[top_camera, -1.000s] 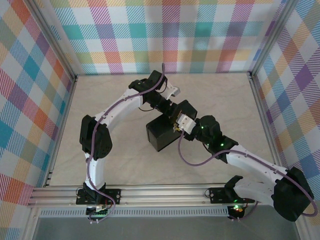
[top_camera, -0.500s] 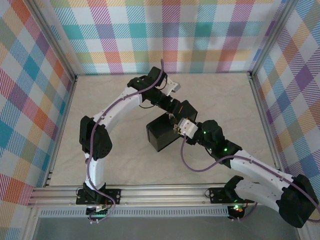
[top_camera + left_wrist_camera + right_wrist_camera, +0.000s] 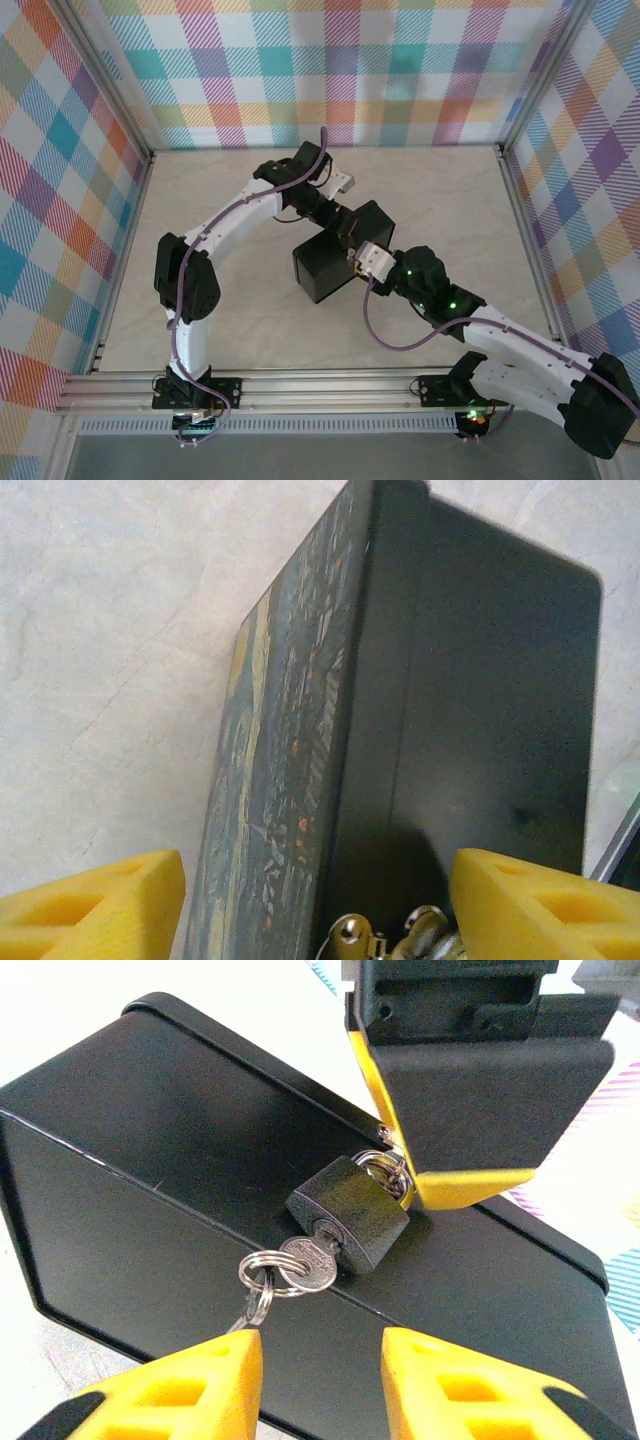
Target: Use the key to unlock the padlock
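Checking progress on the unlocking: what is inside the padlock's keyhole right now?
The key is in the keyhole of the padlock, with its round head sticking out toward the camera. Its blade is hidden inside the lock body, so how deep it sits or whether it is turned cannot be seen.

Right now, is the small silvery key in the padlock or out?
In: the flat silvery metal key is seated in the keyhole of the small dark metal padlock.

Dark box (image 3: 322,272) on marbled table (image 3: 450,190)
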